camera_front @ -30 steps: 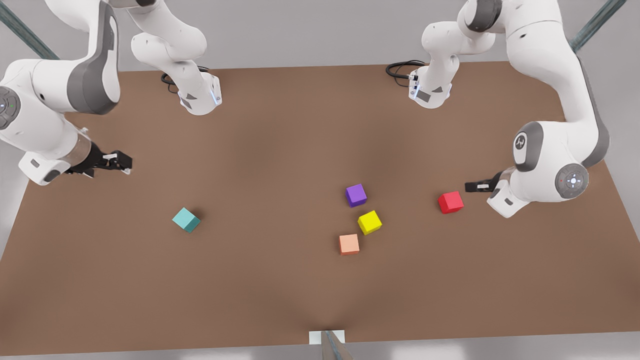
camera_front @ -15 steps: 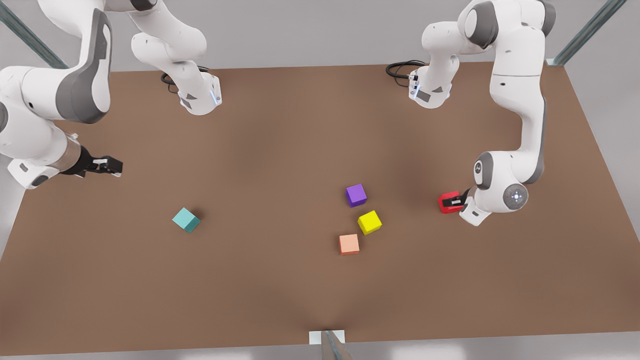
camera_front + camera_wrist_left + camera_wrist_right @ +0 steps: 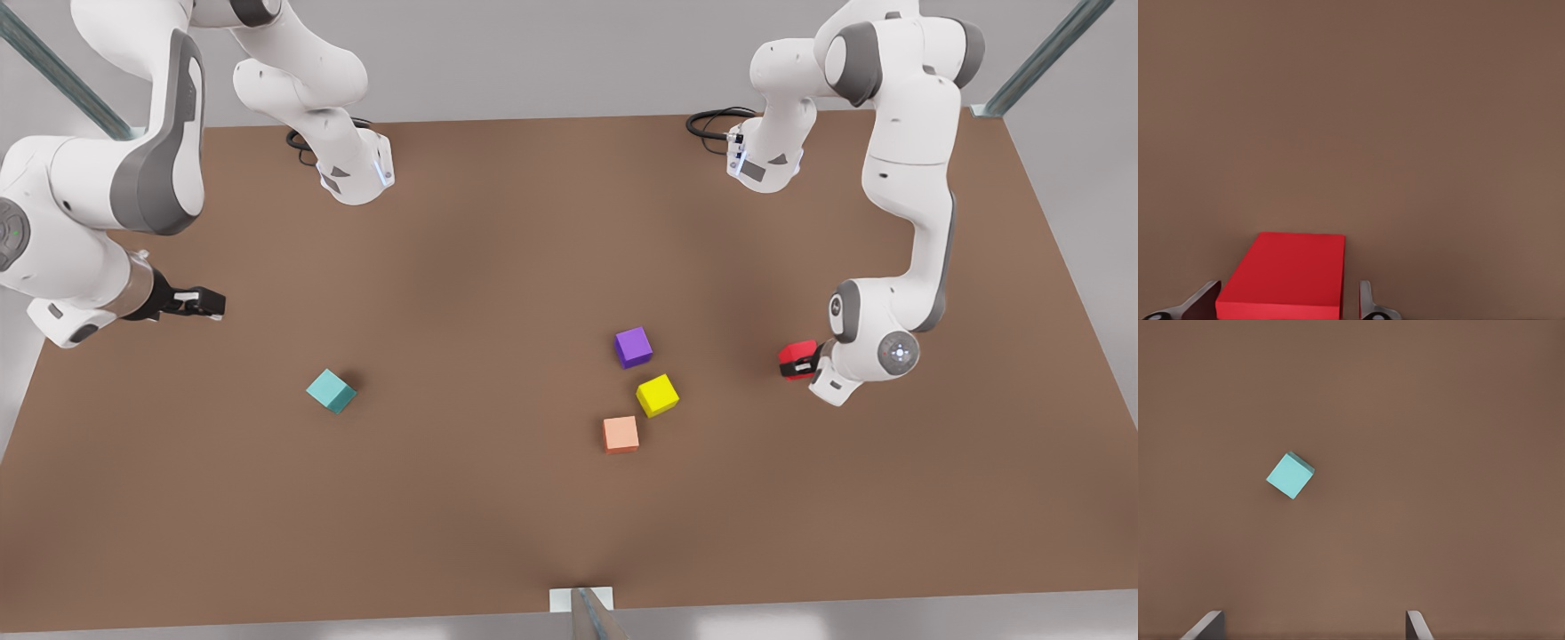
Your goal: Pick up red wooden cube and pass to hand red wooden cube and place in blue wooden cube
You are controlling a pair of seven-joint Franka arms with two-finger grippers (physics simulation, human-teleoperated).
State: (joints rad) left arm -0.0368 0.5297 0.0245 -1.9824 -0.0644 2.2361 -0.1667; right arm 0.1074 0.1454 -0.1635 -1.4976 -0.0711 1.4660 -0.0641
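Since a second ago the left gripper (image 3: pixel 805 363) has dropped onto the red cube (image 3: pixel 794 354) at the front view's right, fingers (image 3: pixel 1368 305) straddling it, spread, not yet clamped. It looks light, stiff and matte, best pinched on opposite flat faces. Waiting at far left, the right gripper (image 3: pixel 206 305) is open above the teal cube (image 3: pixel 1290 475).

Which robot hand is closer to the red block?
The left gripper. Its fingers sit open on either side of the red cube. The right gripper waits far across the table, open, nearer the teal cube.
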